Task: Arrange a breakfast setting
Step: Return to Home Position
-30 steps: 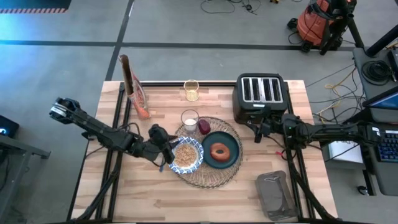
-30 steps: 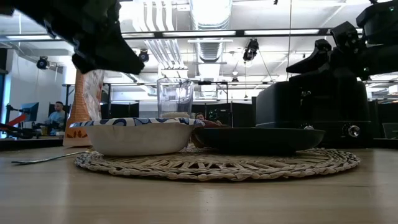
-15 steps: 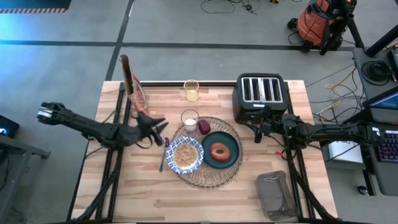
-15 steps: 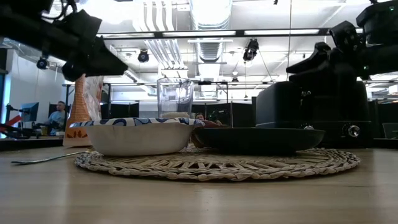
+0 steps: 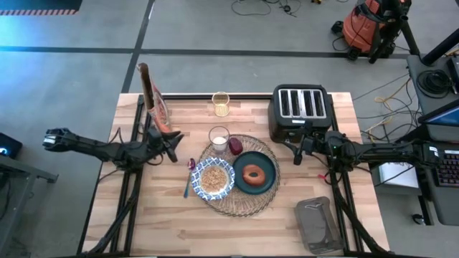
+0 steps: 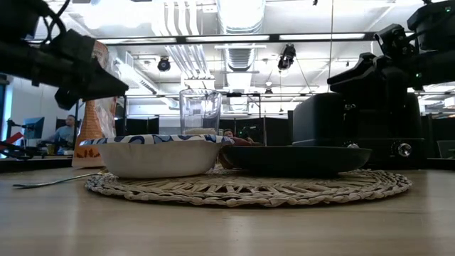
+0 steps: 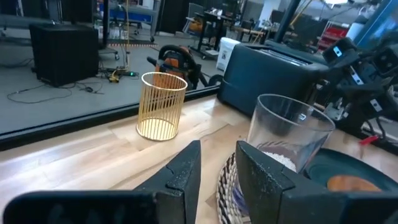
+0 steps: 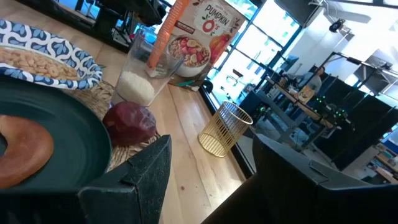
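A round woven placemat (image 5: 247, 204) lies mid-table. On it rest a blue-and-white bowl (image 5: 215, 178) of cereal, a dark teal plate (image 5: 267, 183) bearing a browned bagel (image 5: 252, 173), a clear glass (image 5: 219, 136) and a red fruit (image 5: 236, 146). A blue-handled spoon (image 5: 188, 180) lies flat on the wood just left of the bowl. My left gripper (image 5: 174, 143) hangs left of the glass, narrowly open, nothing between its fingers (image 7: 186, 168). My right gripper (image 5: 294, 154) waits open in front of the toaster, right of the plate.
A black four-slot toaster (image 5: 301, 111) stands at the back right. A cereal bag (image 5: 154, 100) stands upright at the back left, and a gold wire cup (image 5: 221, 104) at the far edge. A grey flat object (image 5: 315, 226) lies at the near right corner.
My left gripper has drawn back from beside the bowl and spoon, going toward the table's left and far edges, and now points level past the glass. The spoon stays flat on the table. My right gripper has rolled a little in place.
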